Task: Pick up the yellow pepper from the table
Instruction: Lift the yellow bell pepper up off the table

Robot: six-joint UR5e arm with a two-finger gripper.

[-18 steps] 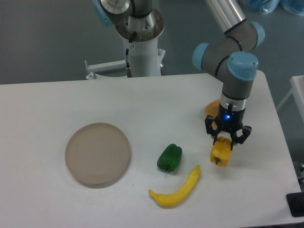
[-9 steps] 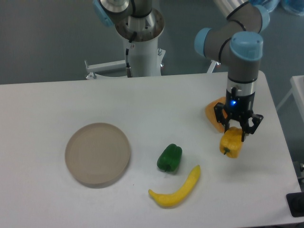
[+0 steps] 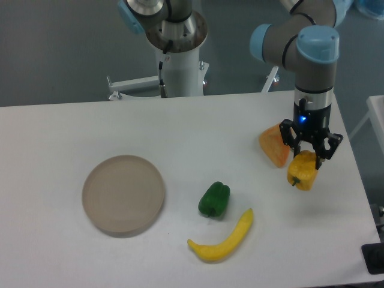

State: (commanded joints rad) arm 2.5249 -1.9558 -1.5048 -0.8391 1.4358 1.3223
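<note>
The yellow pepper hangs in my gripper, lifted above the white table near its right side. The gripper's fingers are shut on the pepper's top, and its lower body hangs free below them. The arm reaches down from the upper right, with a blue light on the wrist.
An orange wedge-shaped piece lies just left of the gripper. A green pepper and a yellow banana lie at the centre front. A round tan plate sits at the left. The robot base stands behind the table.
The gripper has risen and moved right and back with the yellow pepper in it, uncovering the orange wedge. The other things have not moved.
</note>
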